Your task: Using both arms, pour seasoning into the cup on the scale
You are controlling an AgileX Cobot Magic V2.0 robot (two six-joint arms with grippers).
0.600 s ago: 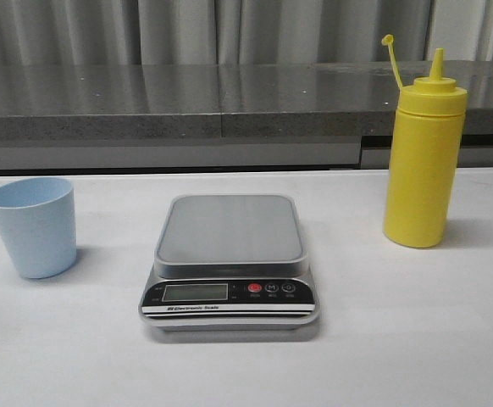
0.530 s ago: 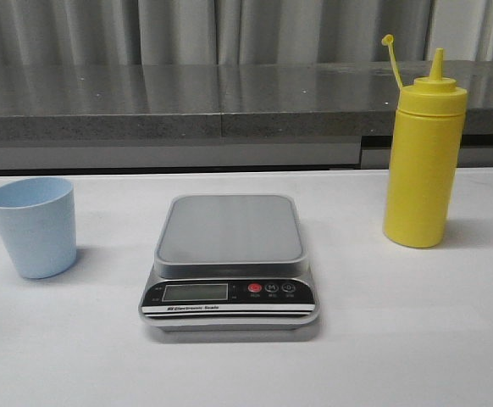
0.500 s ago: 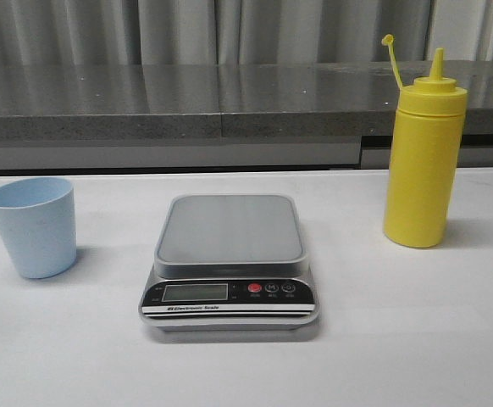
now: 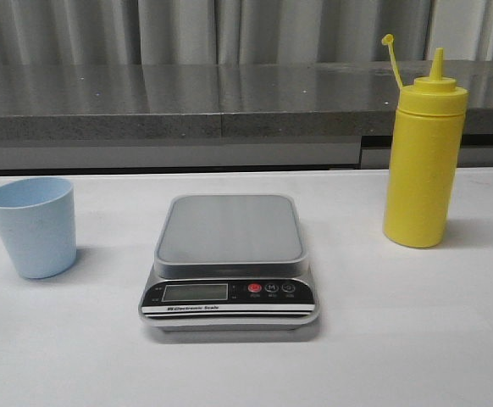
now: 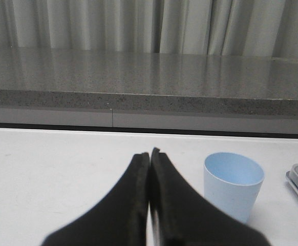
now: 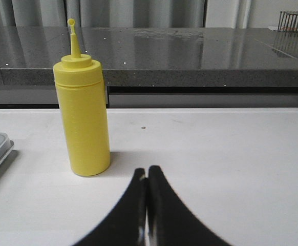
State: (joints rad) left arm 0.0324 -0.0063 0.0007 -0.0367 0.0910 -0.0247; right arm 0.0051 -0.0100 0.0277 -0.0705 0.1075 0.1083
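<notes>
We see the seasoning [image 4: 423, 153], a tall smooth yellow plastic bottle with pointed nozzle, upright at the table's [image 4: 382, 339] right. The matte, tapered pale blue cup [image 4: 33, 225] stands left of the flat silver-grey scale [image 4: 229, 263]. Our left gripper [image 5: 150, 156] and right gripper [image 6: 147, 173] are pressed together, empty.
</notes>
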